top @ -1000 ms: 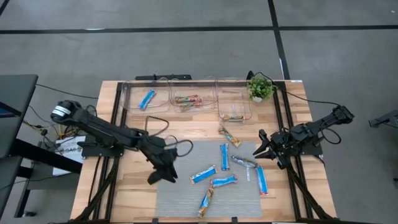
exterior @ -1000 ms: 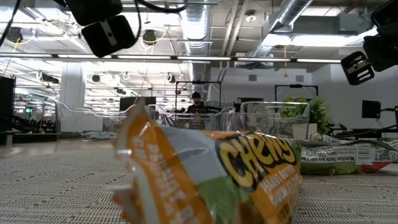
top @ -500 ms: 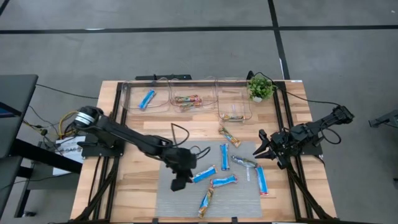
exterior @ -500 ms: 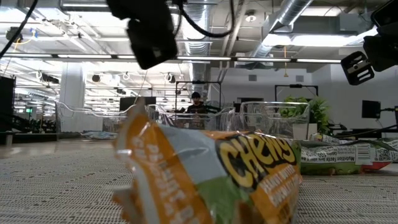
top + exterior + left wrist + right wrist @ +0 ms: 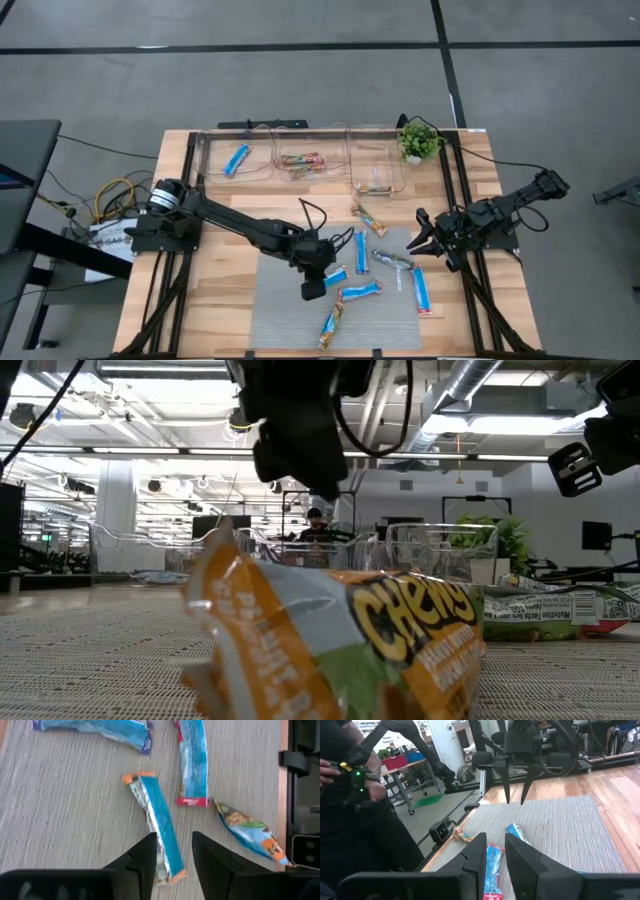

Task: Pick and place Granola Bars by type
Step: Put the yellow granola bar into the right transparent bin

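Several granola bars lie on the grey mat (image 5: pixel 290 325): blue ones (image 5: pixel 328 279) (image 5: pixel 359 291) (image 5: pixel 360 251) (image 5: pixel 421 288), a silvery-green one (image 5: pixel 392 261) and an orange-brown one (image 5: pixel 331 324). Another orange-brown bar (image 5: pixel 369 219) lies on the wood. Each of the three clear bins holds a bar: blue (image 5: pixel 237 158), orange-brown (image 5: pixel 302 160), silvery-green (image 5: pixel 376 187). My left gripper (image 5: pixel 314 290) is open, pointing down over the mat. In its wrist view, a blue bar (image 5: pixel 157 825) runs between the open fingers of my left gripper (image 5: pixel 172 837). My right gripper (image 5: pixel 420 238) waits open at the mat's right edge.
A small potted plant (image 5: pixel 418 140) stands at the far right corner beside the bins. An orange-brown bar (image 5: pixel 340 640) fills the low view's foreground. A person in dark clothes (image 5: pixel 355 795) stands beyond the table's front side. Bare wood lies left of the mat.
My left arm has swung from the mat's left edge a short way toward the table's right and now hangs over the blue bars near the mat's middle. My right arm has kept still. No bar has moved.
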`<act>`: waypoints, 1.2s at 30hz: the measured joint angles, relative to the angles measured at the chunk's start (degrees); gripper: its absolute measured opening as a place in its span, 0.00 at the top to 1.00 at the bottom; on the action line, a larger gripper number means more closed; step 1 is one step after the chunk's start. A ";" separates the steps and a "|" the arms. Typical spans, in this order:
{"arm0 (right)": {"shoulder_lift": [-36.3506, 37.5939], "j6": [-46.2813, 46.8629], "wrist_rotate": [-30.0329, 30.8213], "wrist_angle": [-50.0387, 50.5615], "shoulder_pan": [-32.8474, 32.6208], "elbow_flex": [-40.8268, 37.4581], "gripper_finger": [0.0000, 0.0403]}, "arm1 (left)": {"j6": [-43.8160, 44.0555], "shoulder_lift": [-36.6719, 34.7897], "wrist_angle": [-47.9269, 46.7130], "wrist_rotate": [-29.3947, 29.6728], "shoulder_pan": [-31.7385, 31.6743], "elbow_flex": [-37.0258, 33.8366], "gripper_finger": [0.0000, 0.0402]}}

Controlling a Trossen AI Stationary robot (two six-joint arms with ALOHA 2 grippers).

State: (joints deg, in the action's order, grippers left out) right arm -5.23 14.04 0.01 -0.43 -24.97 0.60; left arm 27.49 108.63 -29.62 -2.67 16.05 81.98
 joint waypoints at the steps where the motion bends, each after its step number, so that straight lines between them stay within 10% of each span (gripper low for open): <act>1: 0.02 -0.02 0.00 0.00 0.00 0.00 0.85 | 0.02 0.26 0.30 0.05 0.01 0.15 0.71; 14: 0.01 0.00 0.00 0.02 0.00 0.01 0.85 | 0.81 2.24 -3.49 6.55 0.87 0.15 0.71; 36: 0.00 -0.02 0.00 0.02 -0.02 0.02 0.85 | -2.67 10.58 4.22 -5.53 3.82 4.42 0.54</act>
State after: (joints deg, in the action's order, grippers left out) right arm -5.23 14.03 0.01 -0.40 -24.99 0.62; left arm 24.81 119.22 -25.41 -8.21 19.88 86.40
